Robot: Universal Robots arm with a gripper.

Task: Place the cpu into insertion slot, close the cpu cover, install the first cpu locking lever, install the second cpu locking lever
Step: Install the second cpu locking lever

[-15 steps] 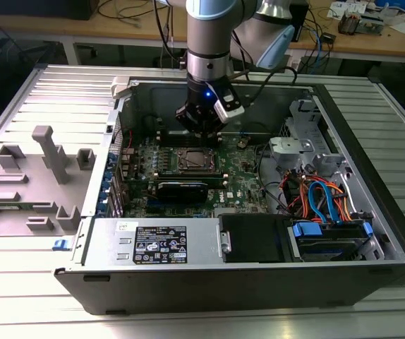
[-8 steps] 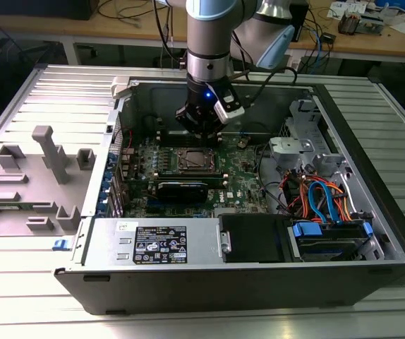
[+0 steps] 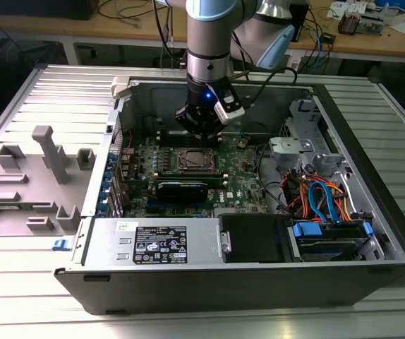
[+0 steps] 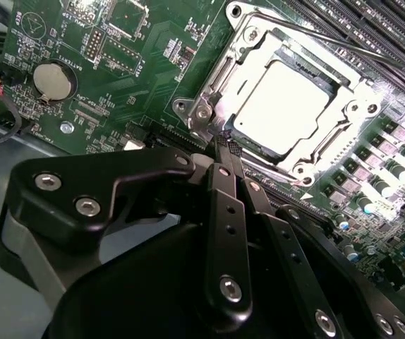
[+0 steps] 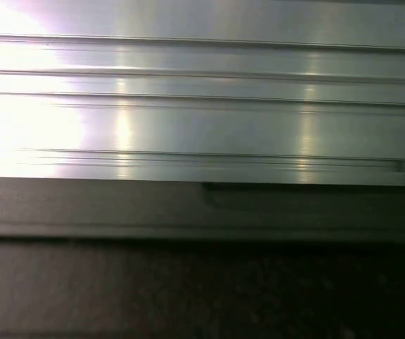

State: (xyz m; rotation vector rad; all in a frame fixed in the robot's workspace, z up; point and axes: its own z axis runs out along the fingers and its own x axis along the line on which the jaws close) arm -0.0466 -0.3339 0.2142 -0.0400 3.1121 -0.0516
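Note:
Inside the open computer case, my gripper (image 3: 201, 134) hangs low over the green motherboard (image 3: 248, 180), just behind the insertion slot (image 3: 192, 161). In the second wrist view the cpu (image 4: 280, 99) lies flat in that slot, its pale metal top glaring. The cpu cover (image 4: 220, 67), a silvery frame, is down around it. My gripper (image 4: 225, 143) is shut, its two black fingers (image 4: 225, 205) pressed together. The tips sit right at the socket's corner bracket (image 4: 201, 113). Whether they touch a locking lever I cannot tell.
Long black memory slots (image 4: 372, 28) flank the socket. A round coin battery (image 4: 53, 81) sits on the board. Orange and blue cables (image 3: 322, 198) and a drive bay fill the case's right side in the exterior view. A grey fixture (image 3: 40, 176) stands outside the case. The first wrist view faces a grooved aluminium surface (image 5: 202, 106).

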